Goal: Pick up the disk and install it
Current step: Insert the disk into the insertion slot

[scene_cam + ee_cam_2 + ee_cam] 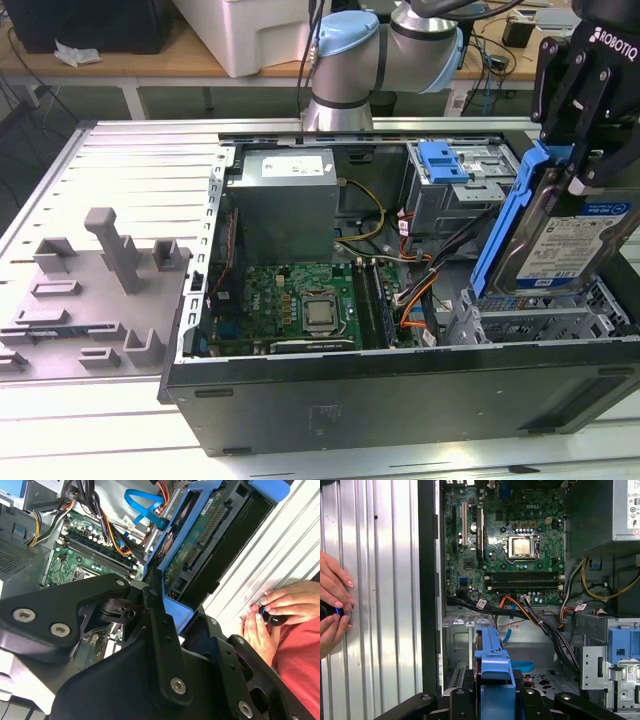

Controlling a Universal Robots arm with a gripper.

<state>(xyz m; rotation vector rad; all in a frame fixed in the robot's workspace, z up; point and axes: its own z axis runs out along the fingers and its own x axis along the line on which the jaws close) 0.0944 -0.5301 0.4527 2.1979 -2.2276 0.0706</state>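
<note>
My gripper is shut on the disk, gripping the top of its blue bracket. The disk hangs upright and slightly tilted at the exterior view's right, over the front corner of the open computer case. Its white-and-blue label faces the exterior camera. In the second wrist view the disk's green circuit side shows inside the blue frame, past my black fingers. In the first wrist view the blue bracket sits between the finger linkages, above the metal drive bay in the case floor.
Inside the case lie the motherboard, a grey power-supply box, a grey cage with a blue latch and loose cables. A grey fixture plate sits at the exterior view's left. A person's hands rest on the ribbed table beside the case.
</note>
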